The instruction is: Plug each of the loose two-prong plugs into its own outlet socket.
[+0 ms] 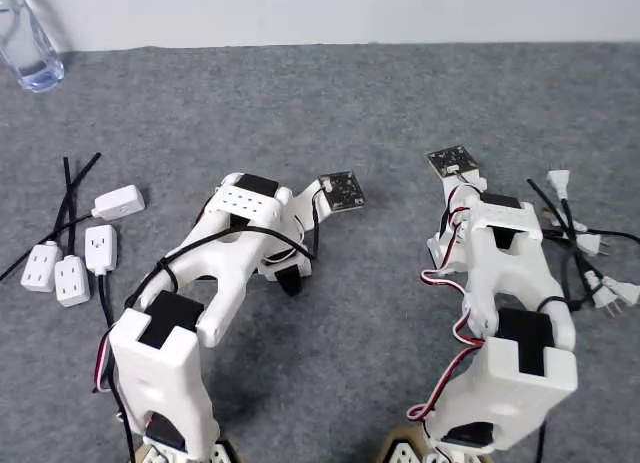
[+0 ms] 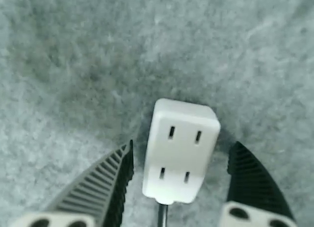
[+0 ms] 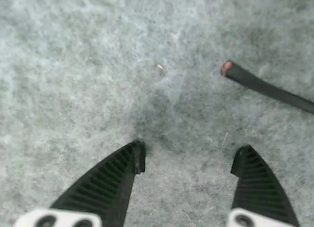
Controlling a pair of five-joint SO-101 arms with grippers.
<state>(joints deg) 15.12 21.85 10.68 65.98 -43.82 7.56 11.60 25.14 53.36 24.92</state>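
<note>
One outlet socket (image 2: 179, 153) sits inside parted left pincer (image 2: 183, 149)

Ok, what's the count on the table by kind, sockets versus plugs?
Outlet sockets: 5 (four grouped together, one between the fingers of the open left gripper)
Two-prong plugs: 4 that I can make out; they overlap, so possibly more
Total: 9

Wht socket (image 2: 180, 151) — blk cord (image 2: 162, 215) — grey mat (image 2: 73, 65)
</note>
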